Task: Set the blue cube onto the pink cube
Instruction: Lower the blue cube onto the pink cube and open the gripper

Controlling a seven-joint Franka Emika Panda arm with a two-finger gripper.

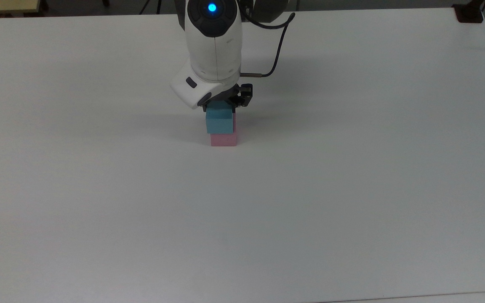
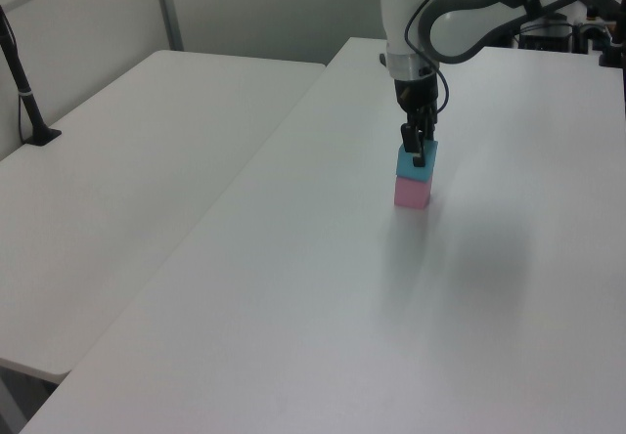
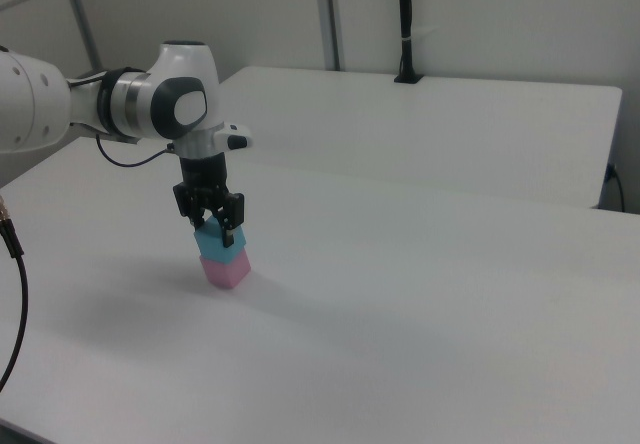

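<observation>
We see a wide white table with one white robot arm reaching down over it. In the top view, the arm comes in from the far edge and its dark gripper sits just left of the table's centre line. The gripper's fingers are opening around the blue cube on two opposite sides. The blue cube rests directly on top of the pink cube, which stands on the table. In the left view, we see the gripper pointing straight down, with the blue cube stacked on the pink cube. In the right view, the gripper is letting go of the blue cube above the pink cube. A black cable loops from the arm's wrist.
</observation>
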